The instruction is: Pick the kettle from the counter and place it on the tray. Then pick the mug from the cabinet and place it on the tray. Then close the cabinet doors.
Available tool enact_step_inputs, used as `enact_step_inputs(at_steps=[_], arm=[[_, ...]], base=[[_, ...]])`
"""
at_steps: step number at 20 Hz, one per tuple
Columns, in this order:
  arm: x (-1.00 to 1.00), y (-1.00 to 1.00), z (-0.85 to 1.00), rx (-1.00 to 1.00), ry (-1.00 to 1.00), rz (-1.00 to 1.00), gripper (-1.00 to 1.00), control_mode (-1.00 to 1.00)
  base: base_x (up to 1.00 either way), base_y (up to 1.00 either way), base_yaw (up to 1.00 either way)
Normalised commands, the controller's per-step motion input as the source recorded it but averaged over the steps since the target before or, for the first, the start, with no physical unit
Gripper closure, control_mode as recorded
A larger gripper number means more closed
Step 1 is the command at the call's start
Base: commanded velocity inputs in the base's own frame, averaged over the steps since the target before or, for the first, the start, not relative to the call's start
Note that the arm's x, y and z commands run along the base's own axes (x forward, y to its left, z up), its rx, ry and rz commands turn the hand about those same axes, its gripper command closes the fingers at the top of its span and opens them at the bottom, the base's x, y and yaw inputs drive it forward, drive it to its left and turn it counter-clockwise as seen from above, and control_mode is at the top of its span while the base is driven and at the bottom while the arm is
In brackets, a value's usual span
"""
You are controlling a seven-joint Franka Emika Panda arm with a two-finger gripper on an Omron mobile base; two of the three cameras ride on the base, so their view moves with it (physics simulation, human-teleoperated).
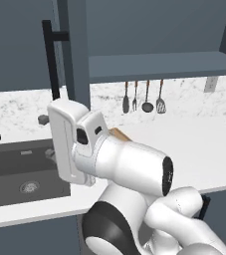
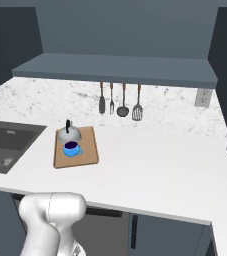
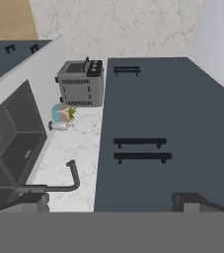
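Basically a white counter (image 2: 150, 165) with speckled stone backsplash (image 2: 170, 107). Tray (image 2: 87, 150) lies on the counter left of centre, kettle (image 2: 69, 134) on its back part, blue mug (image 2: 71, 148) just in front of the kettle, also on the tray. Dark sink (image 2: 10, 142) set into the counter to the left of the tray. Four utensils (image 2: 119, 102) hang on the backsplash under the slate-blue cabinet (image 2: 115, 70) shelf. One cabinet door (image 1: 67, 45) stands swung out, black bar handle (image 1: 49, 60) facing the arm. Gripper (image 3: 108, 200) jaws spread wide, released, holding nothing; it looks over slate-blue door fronts (image 3: 158, 128) with black handles, a grey toaster (image 3: 81, 83), a faucet (image 3: 59, 183).
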Motion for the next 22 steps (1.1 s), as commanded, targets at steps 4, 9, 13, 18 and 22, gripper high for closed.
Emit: enact_step_inputs(at_steps=[4,9,13,18,22], arm=[[0.43,0.00,0.00,0.00,0.02,0.00,-1.00,-1.00],[0.29,-0.21,0.00,0.00,0.00,-0.05,-1.00,-1.00],[0.24,-0.45,0.03,0.00,0.01,-0.13,-1.00,-1.00],[0.28,-0.52,0.04,0.00,0.03,-0.17,-1.00,-1.00],[0.29,-0.59,0.01,0.00,0.05,-0.18,-1.00,-1.00]], base=[[0.00,0.00,0.00],[0.00,0.00,0.00],[0.00,0.00,0.00],[0.00,0.00,0.00],[0.00,0.00,0.00]])
